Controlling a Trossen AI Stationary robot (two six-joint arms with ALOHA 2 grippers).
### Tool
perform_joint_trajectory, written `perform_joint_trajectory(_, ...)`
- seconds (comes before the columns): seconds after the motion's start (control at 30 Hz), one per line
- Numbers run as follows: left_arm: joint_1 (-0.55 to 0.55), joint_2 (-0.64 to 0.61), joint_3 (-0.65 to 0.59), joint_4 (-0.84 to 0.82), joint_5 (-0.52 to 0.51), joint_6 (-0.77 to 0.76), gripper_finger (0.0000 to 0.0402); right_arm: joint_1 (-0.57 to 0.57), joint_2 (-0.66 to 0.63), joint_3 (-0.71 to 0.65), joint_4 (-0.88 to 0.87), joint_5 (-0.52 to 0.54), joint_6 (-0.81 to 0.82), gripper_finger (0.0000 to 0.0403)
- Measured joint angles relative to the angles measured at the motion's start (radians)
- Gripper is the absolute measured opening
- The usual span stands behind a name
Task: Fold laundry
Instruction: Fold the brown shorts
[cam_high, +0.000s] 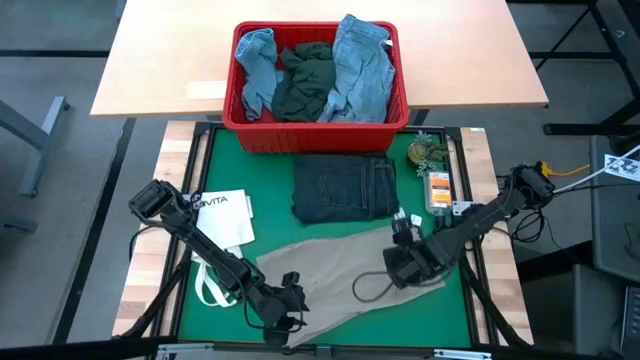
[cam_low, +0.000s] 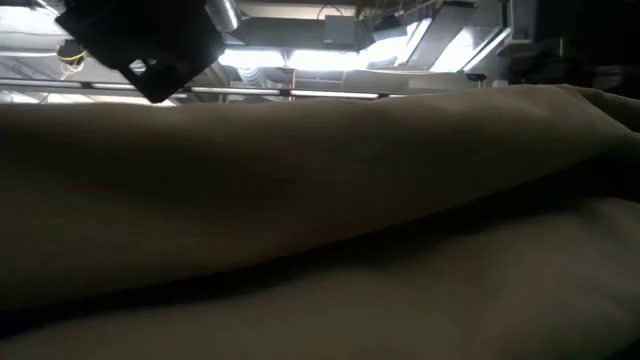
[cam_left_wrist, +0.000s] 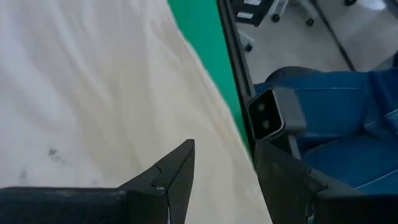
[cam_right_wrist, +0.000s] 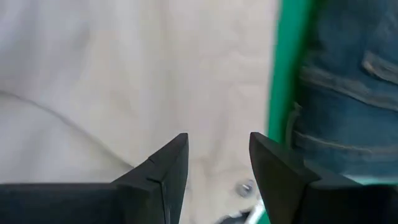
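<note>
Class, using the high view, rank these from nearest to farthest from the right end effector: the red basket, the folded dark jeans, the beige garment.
1. Beige garment: spread on the green mat directly under the right end effector.
2. Folded dark jeans: mid-mat, farther back toward the basket.
3. Red basket: at the mat's far edge, holding more clothes.

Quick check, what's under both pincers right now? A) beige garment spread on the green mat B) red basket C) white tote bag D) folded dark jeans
A. The high view has the left pincer and the right pincer over opposite ends of the beige garment, and both wrist views show pale cloth beneath open fingers.
</note>
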Motion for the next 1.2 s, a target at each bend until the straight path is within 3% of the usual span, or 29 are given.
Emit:
perform_joint_trajectory(0.27, -0.046, 0.093, 0.001, 0.146, 0.007, 0.015, 0.0163, 0.164, 0.001, -0.015, 0.090, -0.045, 0.054, 0.0170)
perform_joint_trajectory(0.5, -0.067, 0.159, 0.001, 0.149, 0.017, 0.005, 0.0163, 0.254, 0.002, -0.061, 0.113, -0.026, 0.186, 0.0170)
perform_joint_trajectory(0.77, -0.082, 0.204, 0.001, 0.156, 0.118, -0.002, 0.0163, 0.272, 0.002, -0.181, 0.123, -0.132, 0.314, 0.0170)
perform_joint_trajectory(1.2, -0.090, 0.201, 0.004, 0.108, 0.198, -0.025, 0.0148, 0.270, 0.000, -0.238, 0.111, -0.246, 0.270, 0.0170)
